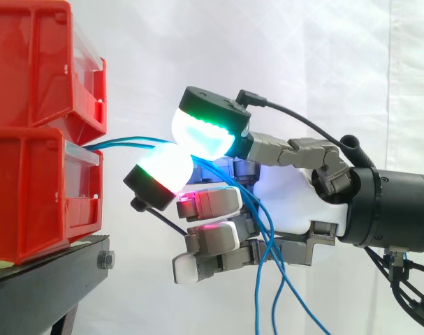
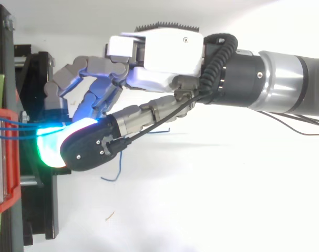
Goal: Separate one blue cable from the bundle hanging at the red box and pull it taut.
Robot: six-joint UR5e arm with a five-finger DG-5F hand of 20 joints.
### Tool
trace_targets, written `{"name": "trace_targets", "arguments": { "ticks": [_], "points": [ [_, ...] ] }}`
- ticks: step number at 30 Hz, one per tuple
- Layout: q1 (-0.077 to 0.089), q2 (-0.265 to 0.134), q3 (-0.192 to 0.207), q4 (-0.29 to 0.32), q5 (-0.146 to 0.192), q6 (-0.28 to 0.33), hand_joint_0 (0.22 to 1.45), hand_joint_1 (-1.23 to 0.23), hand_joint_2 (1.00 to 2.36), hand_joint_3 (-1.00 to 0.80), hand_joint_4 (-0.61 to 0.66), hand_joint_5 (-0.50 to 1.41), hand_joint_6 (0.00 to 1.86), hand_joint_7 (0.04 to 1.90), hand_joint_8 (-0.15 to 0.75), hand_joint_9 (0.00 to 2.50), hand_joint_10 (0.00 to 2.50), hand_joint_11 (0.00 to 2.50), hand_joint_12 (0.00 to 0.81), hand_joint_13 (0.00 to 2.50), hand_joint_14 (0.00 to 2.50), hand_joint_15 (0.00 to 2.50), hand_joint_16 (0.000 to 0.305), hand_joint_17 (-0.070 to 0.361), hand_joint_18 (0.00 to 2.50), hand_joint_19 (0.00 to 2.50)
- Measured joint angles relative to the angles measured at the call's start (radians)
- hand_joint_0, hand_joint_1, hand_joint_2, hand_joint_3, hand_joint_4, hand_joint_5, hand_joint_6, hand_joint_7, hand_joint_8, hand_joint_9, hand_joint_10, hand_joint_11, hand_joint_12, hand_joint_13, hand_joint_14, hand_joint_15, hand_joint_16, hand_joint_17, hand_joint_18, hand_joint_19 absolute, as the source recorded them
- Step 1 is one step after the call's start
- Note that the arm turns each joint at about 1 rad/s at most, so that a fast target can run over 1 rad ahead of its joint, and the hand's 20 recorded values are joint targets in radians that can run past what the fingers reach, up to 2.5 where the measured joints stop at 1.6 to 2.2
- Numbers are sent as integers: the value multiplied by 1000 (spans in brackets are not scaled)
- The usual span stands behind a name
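We see the robot's white-and-grey hand (image 1: 295, 199) beside stacked red plastic bins (image 1: 37, 188) on a black metal stand (image 1: 51, 279). Its glowing fingertips (image 1: 205, 129) pinch thin blue cables (image 1: 124, 143), which run from the lower bin's front to the pads and then hang loose below the palm.

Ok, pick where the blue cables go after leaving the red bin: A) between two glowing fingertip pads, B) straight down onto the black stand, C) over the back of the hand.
A: from the lower red bin the blue cables run in between the hand's glowing pads, then hang down beside the palm.
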Motion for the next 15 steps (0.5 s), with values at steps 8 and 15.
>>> {"name": "trace_targets", "arguments": {
  "ticks": [8,15],
  "points": [
    [0,0,4,-4,-5,-8,528,-500,1000,-500,176,-226,879,851,277,941,350,1627,387,1112,18,1251,48,109,799,669],
    [2,-1,-14,1,-5,-24,542,-335,1000,-500,161,-210,843,880,273,995,190,1668,378,1121,19,1247,48,107,807,682]
  ]
}}
